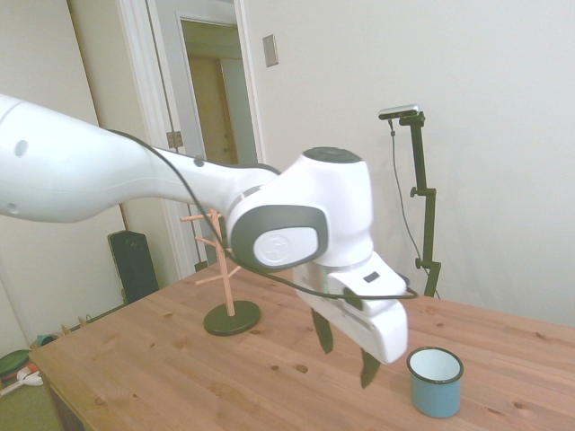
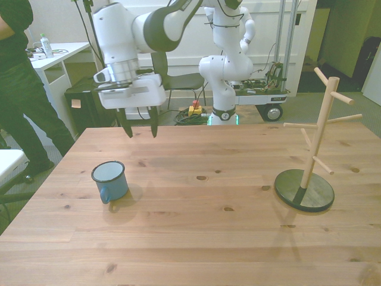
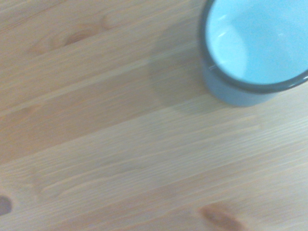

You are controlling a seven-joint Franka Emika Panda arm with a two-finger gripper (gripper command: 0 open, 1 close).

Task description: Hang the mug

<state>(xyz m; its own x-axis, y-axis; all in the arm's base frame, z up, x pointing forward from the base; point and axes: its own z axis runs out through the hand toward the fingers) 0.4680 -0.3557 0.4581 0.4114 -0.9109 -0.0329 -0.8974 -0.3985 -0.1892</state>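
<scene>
Early | gripper (image 2: 138,130) spread, empty, above table at mug's (image 2: 110,180) 1 o'clock | mug ungrasped | rack (image 2: 314,148) bare | grasp, carry, hang left

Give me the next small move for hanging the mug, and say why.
Probably bring the end effector toward the camera and down over the mug. The mug stands upright and untouched on the table, the open end effector hangs above and behind it, and the rack stands far off.
</scene>
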